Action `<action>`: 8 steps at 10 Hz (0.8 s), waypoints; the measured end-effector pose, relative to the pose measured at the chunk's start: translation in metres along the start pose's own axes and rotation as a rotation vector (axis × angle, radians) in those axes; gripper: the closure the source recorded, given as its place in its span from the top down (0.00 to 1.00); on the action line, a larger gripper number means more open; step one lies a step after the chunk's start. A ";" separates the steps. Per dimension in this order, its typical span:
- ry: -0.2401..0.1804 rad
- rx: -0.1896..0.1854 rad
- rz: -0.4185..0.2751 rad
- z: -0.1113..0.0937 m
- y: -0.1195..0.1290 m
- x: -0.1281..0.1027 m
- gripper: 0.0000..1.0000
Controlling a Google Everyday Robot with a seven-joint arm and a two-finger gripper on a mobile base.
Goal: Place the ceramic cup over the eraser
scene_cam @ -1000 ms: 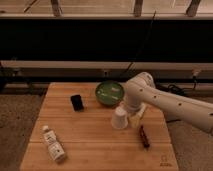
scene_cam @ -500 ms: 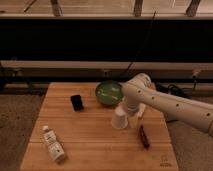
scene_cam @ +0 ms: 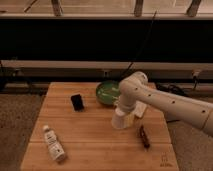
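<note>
The white ceramic cup (scene_cam: pixel 119 119) is upside down, wide rim downward, near the middle of the wooden table (scene_cam: pixel 90 145). My gripper (scene_cam: pixel 123 108) sits right on top of the cup, at the end of the white arm coming in from the right. The black eraser (scene_cam: pixel 77 102) lies flat on the table well to the left of the cup, apart from it.
A green bowl (scene_cam: pixel 106 92) stands at the back, just behind the arm. A small whitish block (scene_cam: pixel 140 110) lies right of the cup, partly behind the arm. A dark red slender object (scene_cam: pixel 144 136) lies front right. A clear labelled bottle (scene_cam: pixel 53 144) lies front left.
The arm has shifted slightly to the left, towards the eraser. Everything else has stayed in place.
</note>
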 end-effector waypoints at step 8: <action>-0.026 -0.021 -0.062 0.003 -0.006 -0.012 0.49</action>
